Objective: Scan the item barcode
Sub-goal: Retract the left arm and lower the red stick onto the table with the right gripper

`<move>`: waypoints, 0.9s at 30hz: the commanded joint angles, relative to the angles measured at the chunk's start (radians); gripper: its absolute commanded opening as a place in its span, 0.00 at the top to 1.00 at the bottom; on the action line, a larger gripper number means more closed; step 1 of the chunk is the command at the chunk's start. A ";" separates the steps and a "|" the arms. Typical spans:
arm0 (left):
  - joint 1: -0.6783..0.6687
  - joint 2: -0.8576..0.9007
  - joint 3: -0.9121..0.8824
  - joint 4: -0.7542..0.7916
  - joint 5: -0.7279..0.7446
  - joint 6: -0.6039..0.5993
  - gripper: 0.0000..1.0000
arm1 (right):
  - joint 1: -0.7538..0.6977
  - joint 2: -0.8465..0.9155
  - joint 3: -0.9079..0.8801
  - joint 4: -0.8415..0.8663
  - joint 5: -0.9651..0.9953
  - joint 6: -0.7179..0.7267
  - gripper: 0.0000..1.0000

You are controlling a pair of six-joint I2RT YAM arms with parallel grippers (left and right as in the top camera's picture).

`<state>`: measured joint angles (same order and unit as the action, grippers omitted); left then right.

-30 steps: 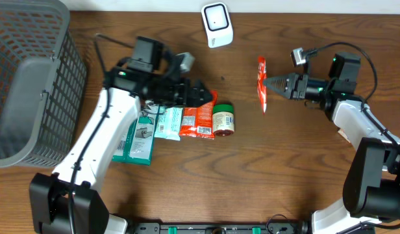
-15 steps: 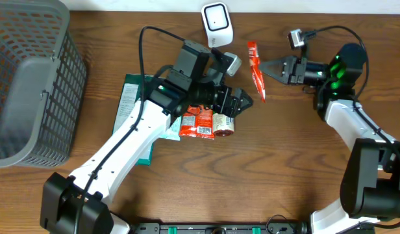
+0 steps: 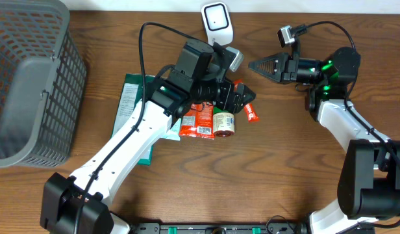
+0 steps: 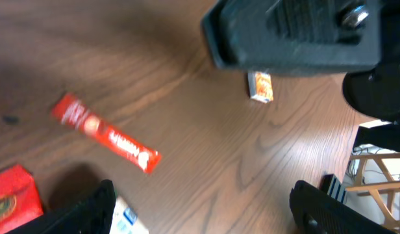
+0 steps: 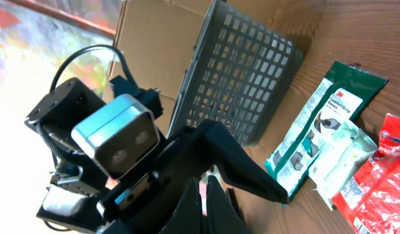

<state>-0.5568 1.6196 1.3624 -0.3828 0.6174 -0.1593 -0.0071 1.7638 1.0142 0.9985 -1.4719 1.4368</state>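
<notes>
The item, a red stick packet [image 4: 106,133], lies flat on the wooden table; the overhead view shows its end [image 3: 251,114] poking out below my left gripper [image 3: 244,97]. That gripper [image 4: 206,218] hovers over it, open, nothing between its fingers [image 4: 89,214]. The white barcode scanner [image 3: 216,25] stands at the back centre. My right gripper [image 3: 251,65] points left, to the right of the scanner. It is shut and empty, its fingertips [image 5: 210,195] pressed together.
A small jar [image 3: 223,122], red packets [image 3: 199,121] and green packets [image 3: 136,123] lie in a row under the left arm. A grey basket [image 3: 28,84] stands at the far left. A small orange-and-white item [image 4: 260,86] lies near the right arm's base.
The red packet, held by the right gripper in both earlier frames, now lies on the table under the left gripper. The right gripper rose and moved back; the left arm swung to the centre.
</notes>
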 commanded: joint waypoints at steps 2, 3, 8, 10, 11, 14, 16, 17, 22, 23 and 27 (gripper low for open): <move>0.012 0.002 -0.003 -0.076 -0.070 0.005 0.14 | 0.000 -0.019 0.004 0.004 -0.075 -0.108 0.92; 0.012 0.002 -0.003 -0.095 -0.095 0.005 0.14 | 0.000 -0.019 0.003 0.004 -0.083 -0.123 0.89; 0.013 0.002 -0.003 -0.190 -0.239 0.005 0.14 | 0.000 -0.019 -0.003 -0.008 -0.061 -0.174 0.82; 0.013 0.002 -0.003 -0.214 -0.306 0.005 0.13 | 0.000 -0.019 -0.004 -0.032 -0.033 -0.201 0.80; 0.013 0.002 -0.003 -0.224 -0.341 0.005 0.14 | 0.000 -0.019 -0.005 -0.056 -0.013 -0.222 0.79; 0.013 0.002 -0.003 -0.243 -0.409 0.005 0.14 | 0.000 -0.018 -0.005 -0.189 0.069 -0.336 0.79; 0.013 0.002 -0.003 -0.248 -0.444 0.004 0.14 | 0.003 -0.018 -0.005 -0.326 0.143 -0.444 0.79; 0.013 0.002 -0.003 -0.249 -0.464 0.000 0.13 | 0.006 -0.018 -0.005 -0.399 0.185 -0.505 0.79; 0.033 0.002 -0.003 -0.266 -0.612 -0.084 0.13 | 0.044 -0.019 -0.005 -0.855 0.491 -0.888 0.78; 0.046 0.002 -0.003 -0.271 -0.619 -0.094 0.13 | 0.056 -0.019 -0.004 -0.915 0.551 -0.945 0.78; 0.108 0.002 -0.003 -0.291 -0.619 -0.148 0.13 | 0.101 -0.019 -0.002 -1.057 0.729 -1.061 0.71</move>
<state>-0.4934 1.6196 1.3624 -0.6621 0.0570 -0.2432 0.0586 1.7576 1.0061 -0.0132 -0.9619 0.5907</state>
